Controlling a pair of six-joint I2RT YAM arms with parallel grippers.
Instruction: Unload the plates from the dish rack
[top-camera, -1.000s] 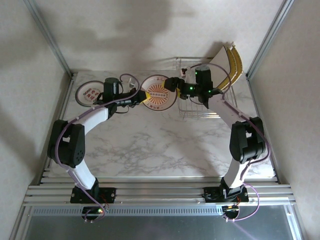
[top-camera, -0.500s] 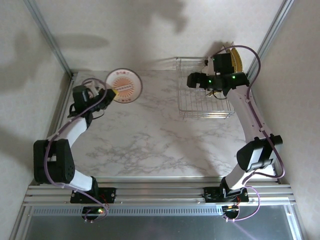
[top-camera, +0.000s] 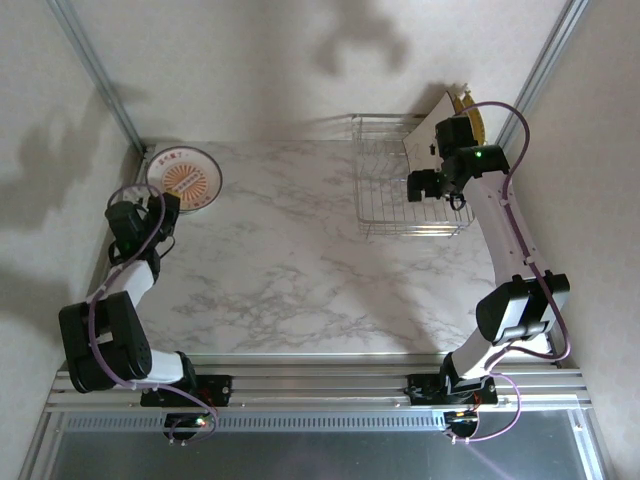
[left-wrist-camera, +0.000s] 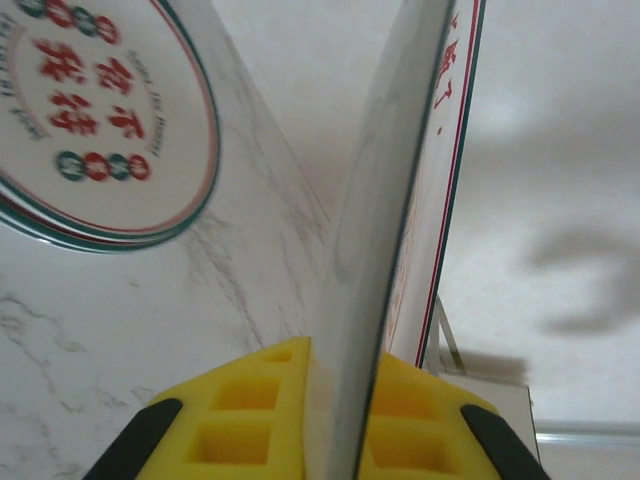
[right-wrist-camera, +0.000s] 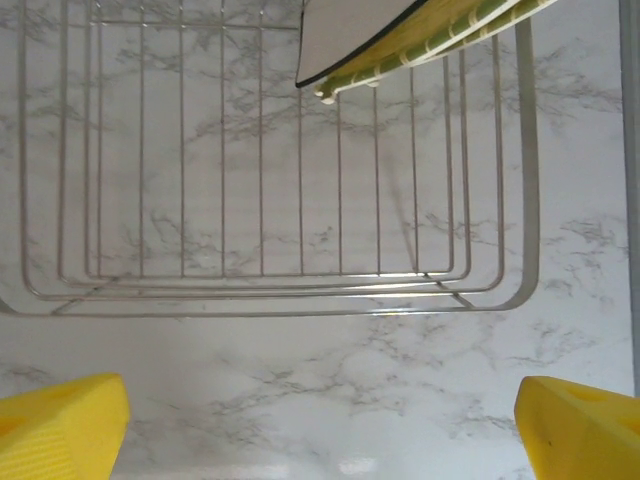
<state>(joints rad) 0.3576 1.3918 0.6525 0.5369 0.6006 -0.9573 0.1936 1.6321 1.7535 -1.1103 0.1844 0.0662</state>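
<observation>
1. Marble tabletop (top-camera: 300, 280): the arms have swung apart from its far middle.
2. Left gripper (left-wrist-camera: 338, 405), clamped on the orange-centred plate (top-camera: 185, 178), has carried it to the far-left corner, above the red-lettered plate (left-wrist-camera: 100, 120).
3. Right gripper (top-camera: 420, 186), jaws wide and empty, has moved over the dish rack (top-camera: 385, 205), beside the square plates (top-camera: 440, 125) leaning in the rack's far-right corner.

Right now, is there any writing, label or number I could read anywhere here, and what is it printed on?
Flat plate: large red Chinese characters with tiny dark lettering curved around them, all too blurred to read.
Held plate, clamped in the left gripper: red marks near its rim, seen almost edge-on, unreadable.
Dish rack and square plates: no writing visible.
</observation>
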